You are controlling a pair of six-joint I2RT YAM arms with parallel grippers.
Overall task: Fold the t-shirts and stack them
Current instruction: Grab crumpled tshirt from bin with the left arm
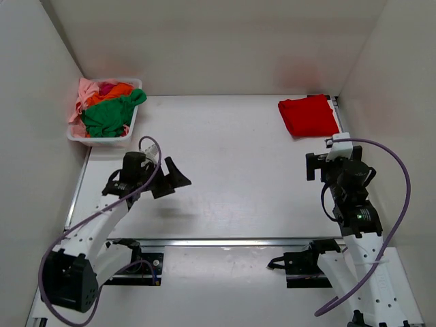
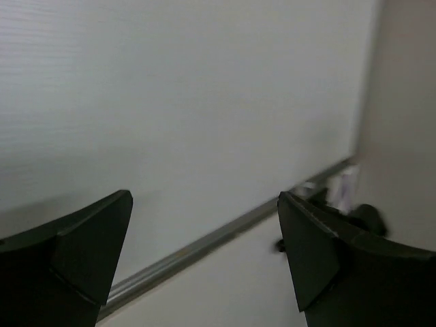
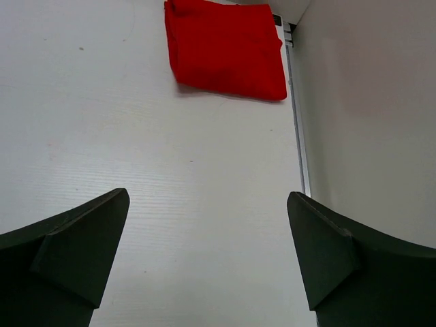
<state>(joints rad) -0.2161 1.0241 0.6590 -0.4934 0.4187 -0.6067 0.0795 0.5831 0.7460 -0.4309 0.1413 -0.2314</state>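
Observation:
A folded red t-shirt lies flat at the table's far right corner; it also shows at the top of the right wrist view. A dark green t-shirt, an orange one, a pink one and a bit of magenta cloth are heaped in the white basket at the far left. My left gripper is open and empty above the table, right of and nearer than the basket. My right gripper is open and empty, just short of the red t-shirt.
White walls close in the table on the left, back and right. A metal rail runs along the near edge in front of the arm bases. A thin rail follows the right wall beside the red t-shirt.

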